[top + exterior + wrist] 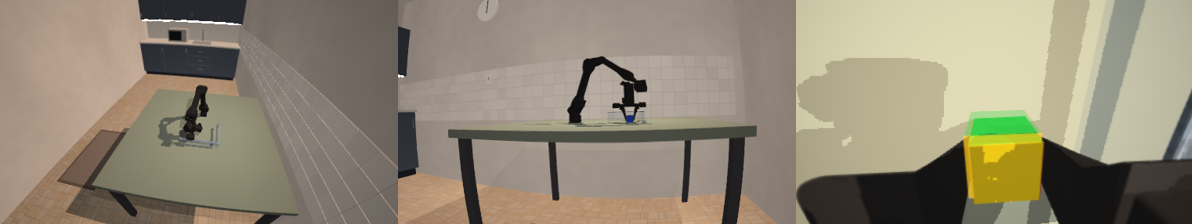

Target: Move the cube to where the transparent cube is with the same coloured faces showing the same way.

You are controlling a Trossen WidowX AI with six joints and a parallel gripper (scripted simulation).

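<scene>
In the wrist view my gripper (pixel 1001 140) is shut on the cube (pixel 1005 162), which shows a yellow face toward the camera and a green face beyond it. A pale see-through outline of the transparent cube (pixel 998 119) shows just around its top edges, almost overlapping it. In the exterior view the cube (pixel 630 118) shows blue between the fingers, down at the table top. In the top view the gripper (pixel 190 135) hides the cube.
A low pale L-shaped rail (pixel 213 137) lies on the green table just right of and in front of the gripper; it also shows as a grey strip in the wrist view (pixel 1116 75). The arm's base (pixel 575 117) stands left of it.
</scene>
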